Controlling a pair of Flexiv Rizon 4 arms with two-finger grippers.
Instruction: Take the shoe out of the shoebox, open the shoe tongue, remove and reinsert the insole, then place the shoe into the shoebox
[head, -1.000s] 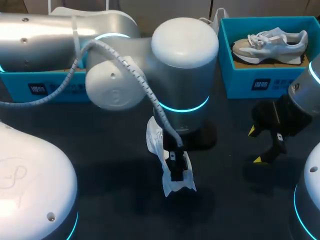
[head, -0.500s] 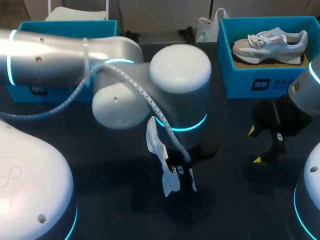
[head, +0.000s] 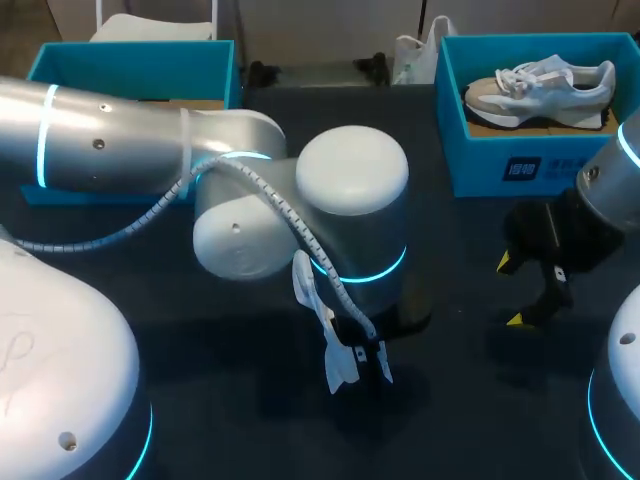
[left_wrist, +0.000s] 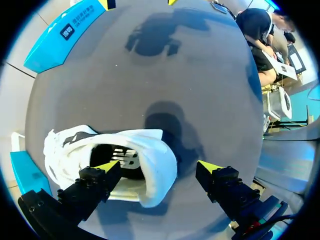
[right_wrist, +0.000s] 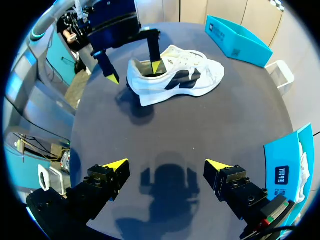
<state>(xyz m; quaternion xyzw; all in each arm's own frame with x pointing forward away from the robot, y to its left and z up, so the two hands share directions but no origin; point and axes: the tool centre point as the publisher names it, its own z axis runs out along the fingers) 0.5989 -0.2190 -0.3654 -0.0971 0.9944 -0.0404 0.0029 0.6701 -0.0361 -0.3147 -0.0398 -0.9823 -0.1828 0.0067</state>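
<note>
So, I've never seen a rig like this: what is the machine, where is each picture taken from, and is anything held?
Two robot arms stand at a dark table. One picture looks down from overhead; the round ones come from cameras on each wrist. A white shoe sits on the table. The left arm's fingers are open, one tip inside the shoe's mouth. The right arm's fingers are open, holding nothing. At the back stand a left shoebox and a right shoebox holding a second shoe.

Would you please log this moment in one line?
left gripper open, finger inside white shoe | right gripper open | white shoe on table
</note>
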